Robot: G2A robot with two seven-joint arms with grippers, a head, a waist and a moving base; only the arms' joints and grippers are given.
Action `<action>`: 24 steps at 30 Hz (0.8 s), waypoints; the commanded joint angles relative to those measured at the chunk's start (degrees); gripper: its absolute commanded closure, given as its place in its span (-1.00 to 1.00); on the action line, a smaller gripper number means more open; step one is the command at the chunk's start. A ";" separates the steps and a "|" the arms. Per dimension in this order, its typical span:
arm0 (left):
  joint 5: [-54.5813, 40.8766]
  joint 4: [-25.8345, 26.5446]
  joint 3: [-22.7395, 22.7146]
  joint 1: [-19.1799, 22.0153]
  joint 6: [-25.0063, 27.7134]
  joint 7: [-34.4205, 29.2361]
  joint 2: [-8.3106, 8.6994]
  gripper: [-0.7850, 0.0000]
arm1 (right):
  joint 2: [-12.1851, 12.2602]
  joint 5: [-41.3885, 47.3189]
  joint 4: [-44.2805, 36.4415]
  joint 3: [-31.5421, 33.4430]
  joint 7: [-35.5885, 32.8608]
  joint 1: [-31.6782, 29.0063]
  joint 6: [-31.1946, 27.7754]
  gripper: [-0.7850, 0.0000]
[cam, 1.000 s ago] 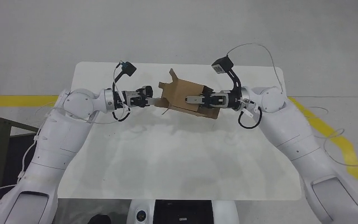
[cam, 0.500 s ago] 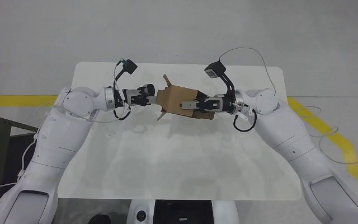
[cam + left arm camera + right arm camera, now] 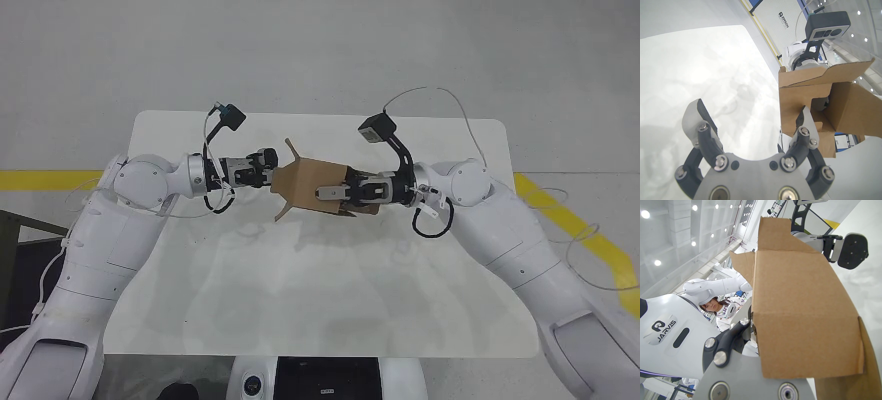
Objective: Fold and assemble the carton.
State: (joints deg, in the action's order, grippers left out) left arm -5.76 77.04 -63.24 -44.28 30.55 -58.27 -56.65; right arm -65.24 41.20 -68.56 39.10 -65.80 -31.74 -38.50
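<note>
Surface: white table (image 3: 300, 300) with rounded corners, on a grey floor (image 3: 300, 60). A yellow line (image 3: 40, 180) runs across the floor on either side of it. Rows of ceiling lights (image 3: 694, 207) show in the right wrist view.

Task item: the carton (image 3: 305, 182), brown card, part folded with loose flaps. It is held clear of the table above its far middle, between the two arms. The right claw (image 3: 330, 190) pinches one wall of it, with one finger lying along the top face. The left claw (image 3: 751, 106) is spread wide at the carton's other end, one finger (image 3: 806, 121) at the edge of a flap. I cannot tell whether it presses the card or just meets it.

Hard to make out: the right claw's second finger is behind the card wall. I see a grey shape (image 3: 819, 102) inside the open end but cannot say what it is. From above, the carton's underside is hidden.
</note>
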 commanded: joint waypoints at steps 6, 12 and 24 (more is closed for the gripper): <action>-0.40 -0.09 0.08 0.06 0.14 -0.10 0.00 -1.00 | 0.07 1.23 -0.31 -0.31 0.15 -0.15 -0.15 1.00; -1.13 -0.09 0.24 0.06 0.10 -0.05 -0.06 -1.00 | 0.15 2.06 -0.46 -0.26 0.08 -0.37 -0.08 1.00; -3.78 -1.09 -0.09 0.47 0.32 -0.25 -0.13 -1.00 | 0.43 1.90 0.47 0.36 0.39 -0.53 -0.39 1.00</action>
State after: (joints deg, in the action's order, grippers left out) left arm -9.79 76.24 -62.99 -43.84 30.78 -58.88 -56.85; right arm -64.85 43.22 -68.38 39.31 -65.53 -32.30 -38.77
